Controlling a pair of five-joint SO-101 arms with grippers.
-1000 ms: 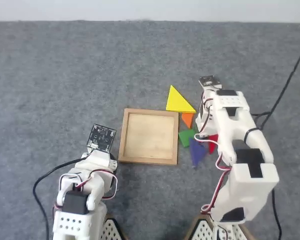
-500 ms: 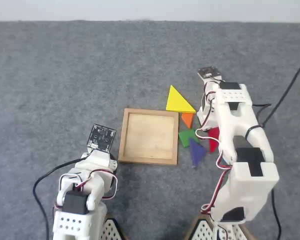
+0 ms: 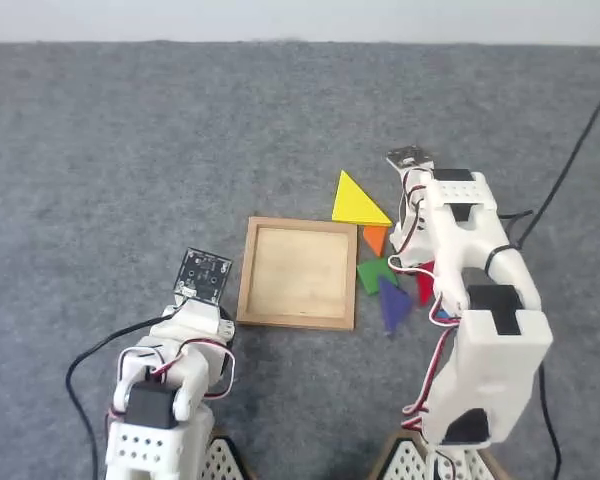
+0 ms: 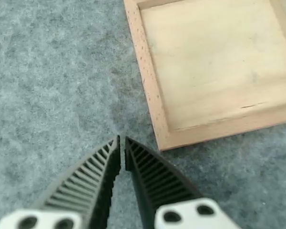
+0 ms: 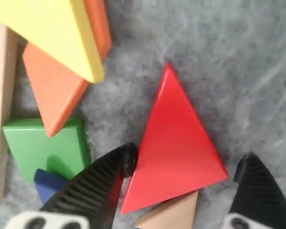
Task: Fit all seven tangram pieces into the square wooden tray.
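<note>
— Since you've got all three feeds up: biggest stuff first, where's everything?

— Base is the grey felt tabletop [image 3: 130, 150]. On it, the right arm [image 3: 470, 270] is stretched out over the loose pieces and the left arm [image 3: 170, 375] is folded back near its base. The square wooden tray [image 3: 246, 270] lies flat just ahead of the left arm, bare wood floor showing.

— Pieces?

— All on the felt, on the tray's right-arm side. Biggest is the yellow triangle [image 3: 356, 203], at the tray's far corner. Then the red triangle [image 5: 174, 143], blue piece [image 3: 394, 303], green piece [image 5: 43, 145] and orange piece [image 5: 52, 86], clustered just beside the tray's edge. A small natural-wood piece [image 5: 174, 217] touches the red one's edge. Yellow overlaps orange in the right wrist view; resting on it or only in front, can't tell.

— Grippers?

— On the right gripper [image 5: 189, 160] the fingers are wide apart, straddling the red triangle: one tip at its edge, the other off to its side. On the left gripper [image 4: 122, 143] the fingers are together, tips low over the felt just beside the tray's near corner.

— Any labels?

— The circuit board [image 3: 203, 275] on the left wrist has markings, too small to read.
</note>
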